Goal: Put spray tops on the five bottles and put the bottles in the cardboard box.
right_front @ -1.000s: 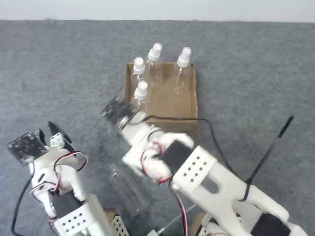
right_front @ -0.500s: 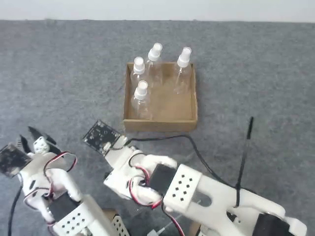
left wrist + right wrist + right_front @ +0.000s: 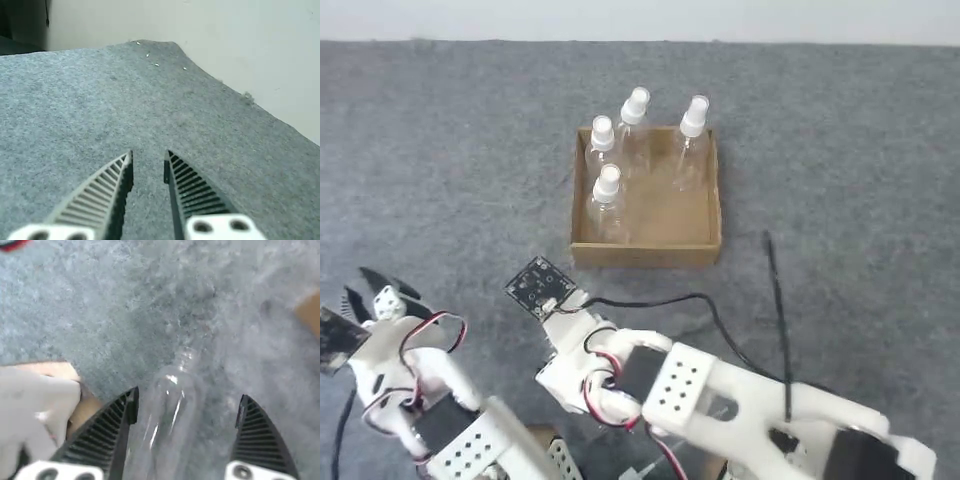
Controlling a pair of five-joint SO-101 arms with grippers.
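Four topped bottles [image 3: 608, 195] stand in the brown cardboard box [image 3: 645, 246], so my right hand [image 3: 189, 395], spread empty over the fifth clear plastic bottle [image 3: 167, 410] lying topless on the grey worktop [image 3: 440, 150], should next close on it.

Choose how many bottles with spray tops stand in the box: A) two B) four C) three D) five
B: four bottles with white tops stand in the box; the fifth bottle lies outside it, uncapped.

The left arm [image 3: 415, 375] and right arm [image 3: 720, 395] are cased in white perforated plastic, with red and black cables [image 3: 660, 298]; the left pincer [image 3: 148, 160] and right pincer [image 3: 188, 396] are dark and ridged.
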